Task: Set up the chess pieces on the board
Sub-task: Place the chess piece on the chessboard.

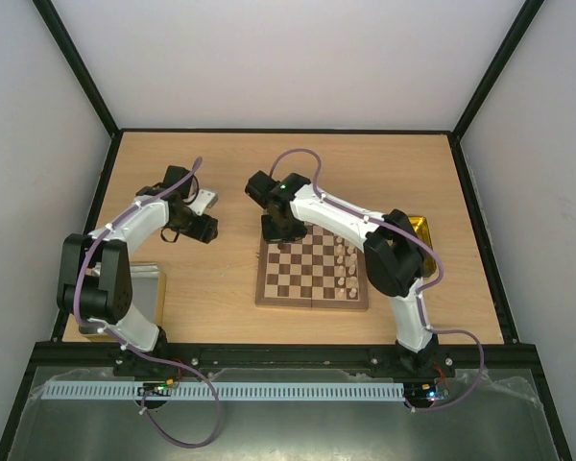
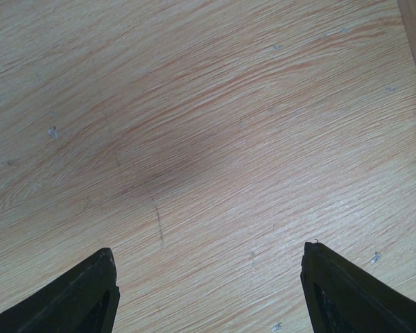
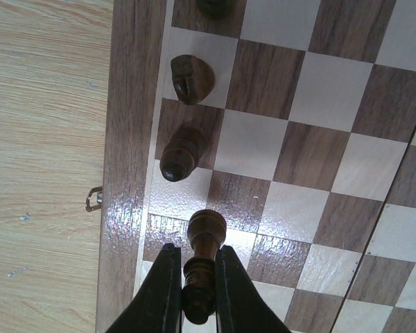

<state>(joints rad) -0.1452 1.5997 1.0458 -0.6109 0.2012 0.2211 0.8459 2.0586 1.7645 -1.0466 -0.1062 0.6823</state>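
Note:
The chessboard [image 1: 307, 283] lies right of the table's middle, with several cream pieces [image 1: 348, 266] standing along its right side. My right gripper [image 3: 195, 258] is shut on a dark brown piece [image 3: 205, 243] and holds it over the squares next to the board's border [image 3: 128, 125]. Three more dark pieces stand in the edge row beyond it. In the top view the right gripper [image 1: 274, 230] hangs over the board's far left corner. My left gripper [image 2: 208, 277] is open and empty over bare table; in the top view it [image 1: 209, 200] sits left of the board.
A shiny yellow tray [image 1: 424, 230] lies behind the right arm at the board's right. A grey box [image 1: 150, 286] sits by the left arm's base. A metal clasp [image 3: 93, 199] sticks out of the board's edge.

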